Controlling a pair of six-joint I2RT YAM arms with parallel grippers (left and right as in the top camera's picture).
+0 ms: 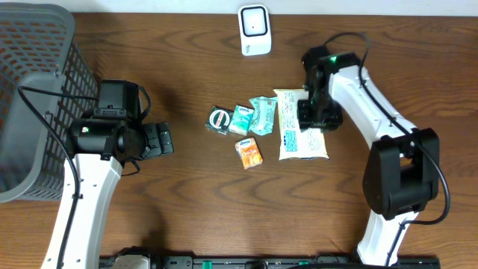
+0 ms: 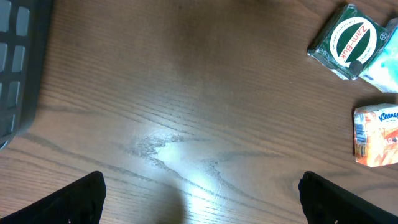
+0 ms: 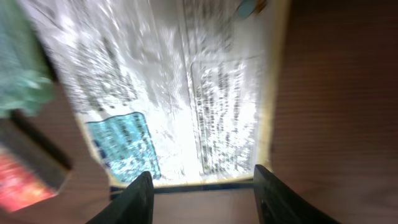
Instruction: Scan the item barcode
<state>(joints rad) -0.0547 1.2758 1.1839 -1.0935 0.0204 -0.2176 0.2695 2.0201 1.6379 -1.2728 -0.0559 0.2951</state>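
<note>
A large white printed packet [image 1: 302, 138] lies flat on the table right of centre; in the right wrist view this packet [image 3: 186, 93] fills most of the frame, blurred. My right gripper [image 1: 308, 113] hovers low over its upper half. In the wrist view the right gripper [image 3: 204, 182] stands open, its fingertips at the packet's near edge with bare wood between them. No barcode is legible. A white scanner [image 1: 255, 30] stands at the table's back edge. My left gripper [image 1: 158, 140] rests wide open over bare wood, its gripper [image 2: 201, 199] holding nothing.
Left of the packet lie a green Zam-Buk box [image 1: 219, 120], two teal tissue packs [image 1: 252, 116] and an orange Kleenex pack [image 1: 249, 152]. The Zam-Buk box [image 2: 348, 42] and orange pack [image 2: 376, 135] show in the left wrist view. A grey mesh basket [image 1: 33, 97] stands far left.
</note>
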